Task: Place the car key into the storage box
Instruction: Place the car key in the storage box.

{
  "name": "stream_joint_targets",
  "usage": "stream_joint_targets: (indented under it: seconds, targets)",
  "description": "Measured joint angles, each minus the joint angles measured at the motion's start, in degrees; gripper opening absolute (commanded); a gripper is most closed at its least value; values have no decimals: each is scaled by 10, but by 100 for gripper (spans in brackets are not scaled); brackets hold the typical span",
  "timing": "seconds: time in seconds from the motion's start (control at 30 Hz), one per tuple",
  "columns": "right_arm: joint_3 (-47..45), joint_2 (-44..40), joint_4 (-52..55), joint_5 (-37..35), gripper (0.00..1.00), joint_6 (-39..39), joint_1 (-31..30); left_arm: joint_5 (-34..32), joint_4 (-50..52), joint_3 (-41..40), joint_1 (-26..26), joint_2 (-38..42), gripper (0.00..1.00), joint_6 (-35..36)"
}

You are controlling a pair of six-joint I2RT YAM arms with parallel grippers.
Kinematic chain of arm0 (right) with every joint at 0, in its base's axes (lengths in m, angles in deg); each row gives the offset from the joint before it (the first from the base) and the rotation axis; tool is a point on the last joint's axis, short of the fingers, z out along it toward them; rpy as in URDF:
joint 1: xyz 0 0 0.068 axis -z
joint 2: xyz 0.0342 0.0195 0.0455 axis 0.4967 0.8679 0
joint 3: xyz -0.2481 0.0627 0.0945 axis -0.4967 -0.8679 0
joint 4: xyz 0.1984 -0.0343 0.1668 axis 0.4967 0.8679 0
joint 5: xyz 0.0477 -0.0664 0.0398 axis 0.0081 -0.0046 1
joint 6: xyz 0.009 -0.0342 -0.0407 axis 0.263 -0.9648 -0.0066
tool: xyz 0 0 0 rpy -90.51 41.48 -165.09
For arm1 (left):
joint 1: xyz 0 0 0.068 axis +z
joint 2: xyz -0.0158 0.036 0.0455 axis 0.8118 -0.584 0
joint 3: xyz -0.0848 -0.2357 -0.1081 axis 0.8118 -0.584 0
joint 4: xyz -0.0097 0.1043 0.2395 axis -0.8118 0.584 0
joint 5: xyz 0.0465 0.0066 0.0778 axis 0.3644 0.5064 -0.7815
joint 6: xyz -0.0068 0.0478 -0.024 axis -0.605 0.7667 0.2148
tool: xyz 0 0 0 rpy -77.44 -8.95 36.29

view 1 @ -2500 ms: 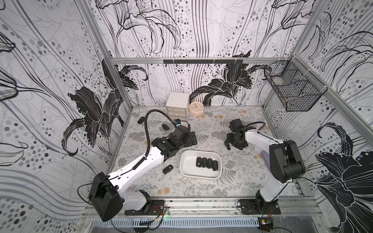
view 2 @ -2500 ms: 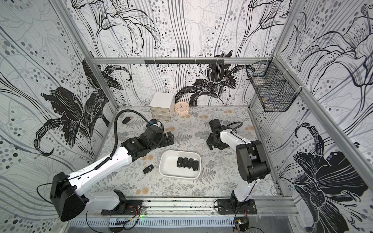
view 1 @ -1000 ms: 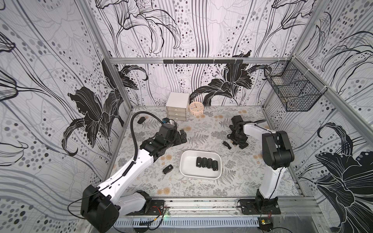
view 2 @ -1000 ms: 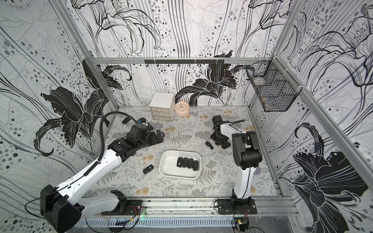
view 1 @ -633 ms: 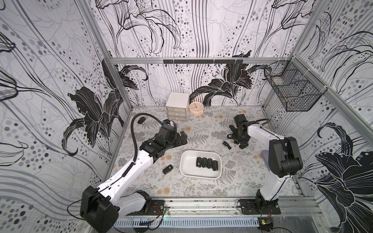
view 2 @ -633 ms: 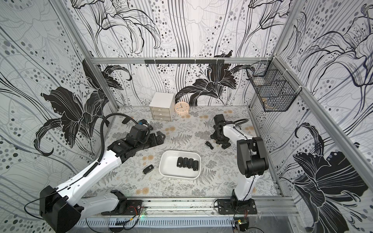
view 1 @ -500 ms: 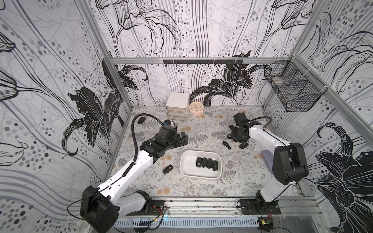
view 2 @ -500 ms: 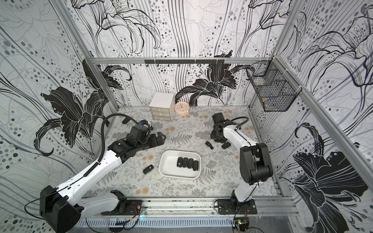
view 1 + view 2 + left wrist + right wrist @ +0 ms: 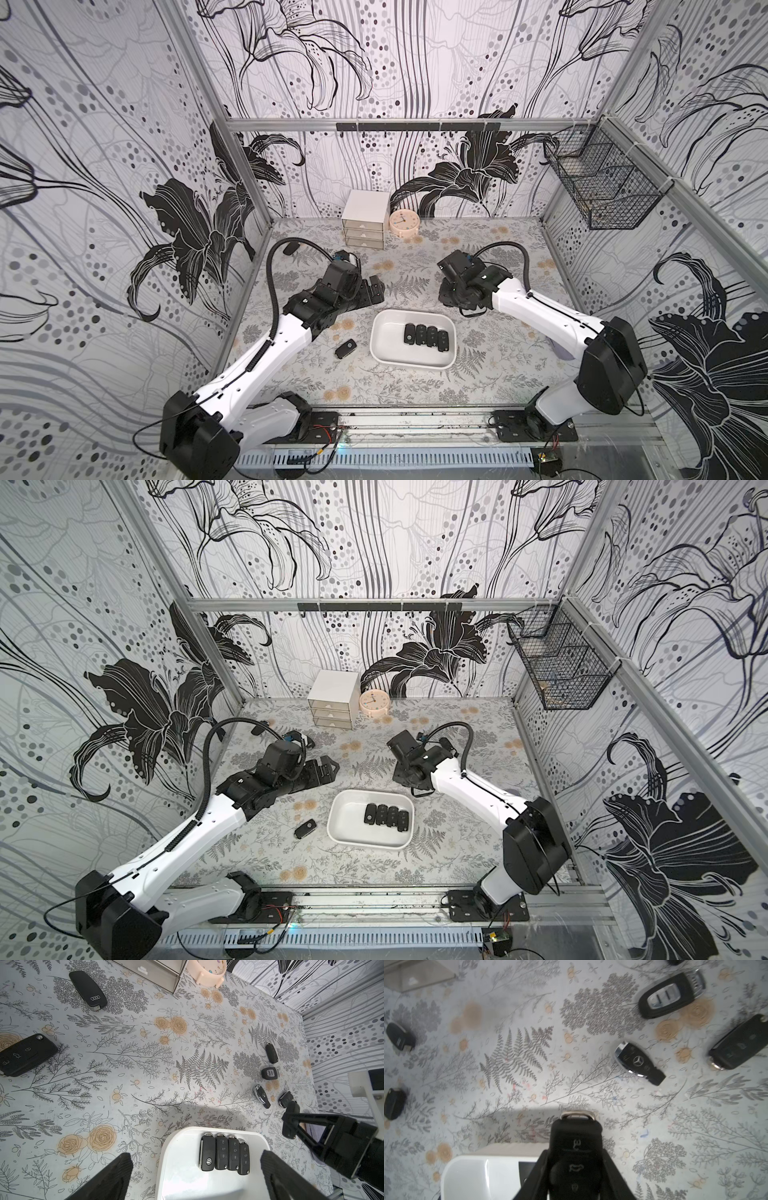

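Observation:
The storage box, a shallow white tray, lies near the table's middle with several black key fobs in a row inside. My right gripper hangs just beyond the box's far right corner, shut on a black car key with three buttons and a metal loop. The box rim shows beside the key in the right wrist view. My left gripper stands open and empty beyond the box's far left corner, and its view looks down on the box.
A loose fob lies left of the box. More fobs lie on the mat: a Mercedes one, an Audi one, a flip key. A drawer cabinet and clock stand at the back. A wire basket hangs on the right wall.
My right gripper has moved left and nearer, from the fobs at the right of the mat to the box's far corner. The left arm has hardly moved.

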Motion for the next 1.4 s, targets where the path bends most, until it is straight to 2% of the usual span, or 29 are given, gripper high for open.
stream_joint_targets:
  seconds: [0.2,0.4,0.7,1.4]
  targets:
    - [2,26,-9,-7,32,27,-90,-1,8,-18,0,35,99,-11]
    - [19,86,-27,2,32,40,-138,-5,26,-40,0,68,99,-26]
    - [90,174,-41,19,32,40,-163,-18,45,-54,0,111,99,-43]
    - [128,254,-28,30,33,79,-166,-32,69,-78,0,138,99,-56]
